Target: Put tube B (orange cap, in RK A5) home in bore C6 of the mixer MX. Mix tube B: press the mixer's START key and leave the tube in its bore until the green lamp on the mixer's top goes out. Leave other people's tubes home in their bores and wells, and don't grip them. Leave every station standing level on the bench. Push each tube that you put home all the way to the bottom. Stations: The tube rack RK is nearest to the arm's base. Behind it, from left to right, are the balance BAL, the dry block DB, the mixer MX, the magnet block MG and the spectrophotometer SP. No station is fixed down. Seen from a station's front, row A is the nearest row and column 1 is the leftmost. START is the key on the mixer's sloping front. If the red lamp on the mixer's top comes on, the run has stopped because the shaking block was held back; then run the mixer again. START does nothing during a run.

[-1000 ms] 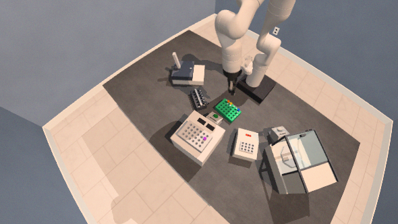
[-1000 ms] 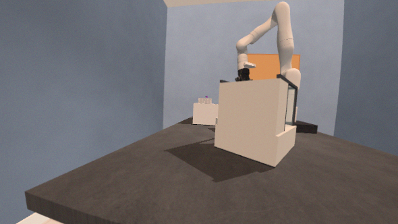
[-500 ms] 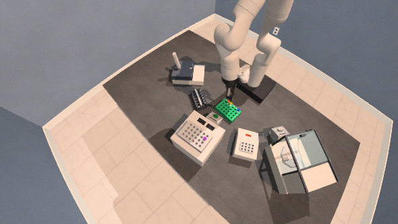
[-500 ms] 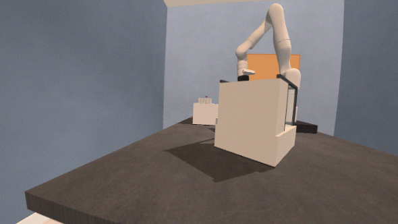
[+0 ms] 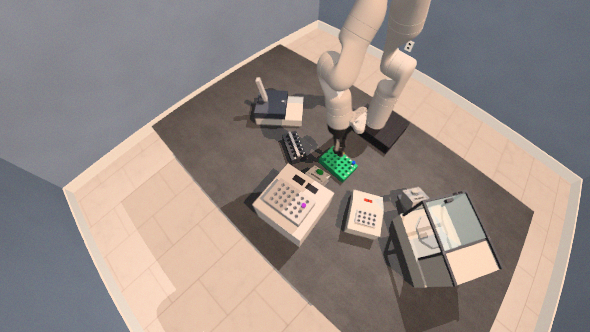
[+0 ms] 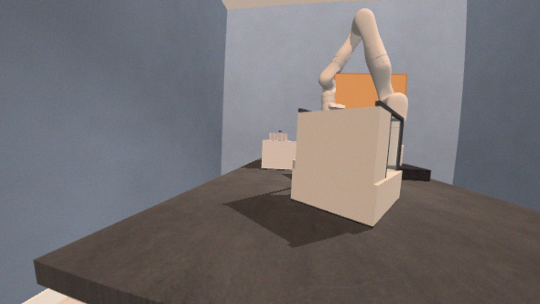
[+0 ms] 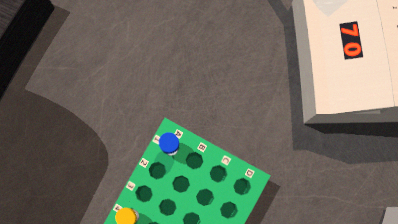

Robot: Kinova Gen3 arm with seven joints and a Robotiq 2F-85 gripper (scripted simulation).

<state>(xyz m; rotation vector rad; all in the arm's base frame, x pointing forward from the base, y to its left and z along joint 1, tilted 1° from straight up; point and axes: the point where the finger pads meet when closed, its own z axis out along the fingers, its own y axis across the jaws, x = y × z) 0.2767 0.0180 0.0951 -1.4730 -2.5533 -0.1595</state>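
My black two-finger gripper (image 5: 340,148) hangs low over the green plastic tube rack (image 5: 339,165), fingers partly spread, pinching nothing; a blue-capped tube (image 7: 169,143) stands in its corner well.

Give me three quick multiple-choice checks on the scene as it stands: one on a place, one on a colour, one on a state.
1. In the top view, the gripper hangs over:
A. the green rack
B. the mixer
C. the balance

2. The cap of the tube standing in the mixer's block is:
A. blue
B. yellow
C. purple

3. The dry block's display is:
A. dark
B. showing 70 in red
C. showing 37 in green

Answers:
1. A, the fingers point down at the rack's near edge.
2. C, a purple dot sits in the grey bore plate.
3. B, the wrist view shows red digits on black.
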